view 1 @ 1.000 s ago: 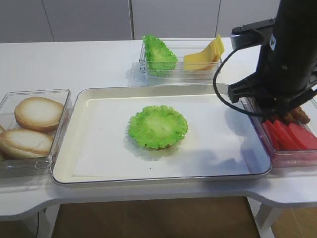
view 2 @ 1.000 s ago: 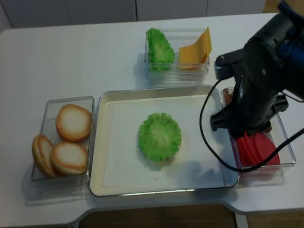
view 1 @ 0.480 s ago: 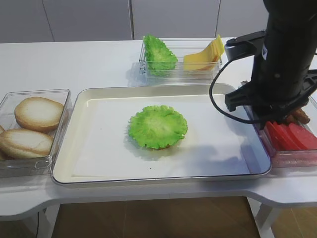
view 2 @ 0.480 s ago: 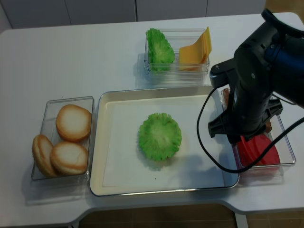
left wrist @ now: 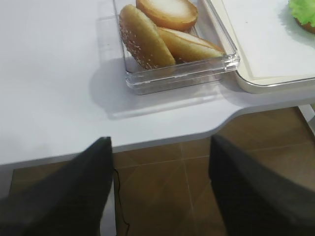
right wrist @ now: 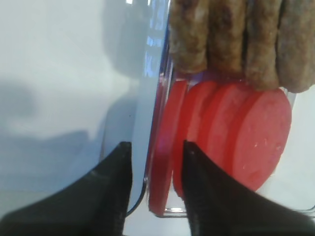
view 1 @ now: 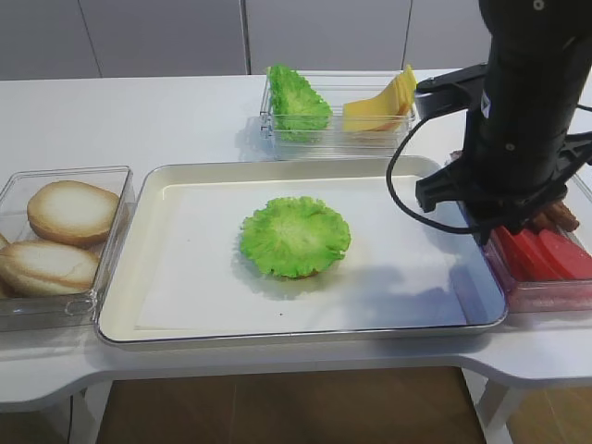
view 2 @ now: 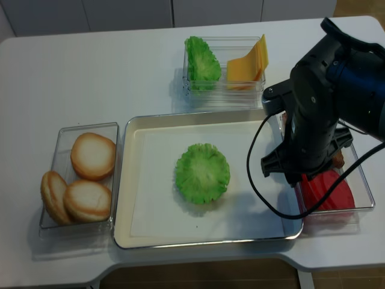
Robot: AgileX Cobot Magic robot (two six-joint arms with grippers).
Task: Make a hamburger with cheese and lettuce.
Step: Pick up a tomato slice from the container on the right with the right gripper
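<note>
The hamburger lies mid-tray as a frilly green leaf over a tan bun, also seen from above. More lettuce and yellow cheese slices stand in the back box. My right arm hangs over the left end of the box of red slices. In the right wrist view my right gripper is open, straddling the box wall and the leftmost red slice. My left gripper is open and holds nothing, out past the table's front edge, above the floor.
The steel tray with white paper fills the middle. A clear box of bun halves sits at its left, near my left gripper. Brown patties stand behind the red slices. A black cable loops off the right arm.
My right arm has come down, still over the red-slice box. The jaws keep the same width. Nothing on the tray moved.
</note>
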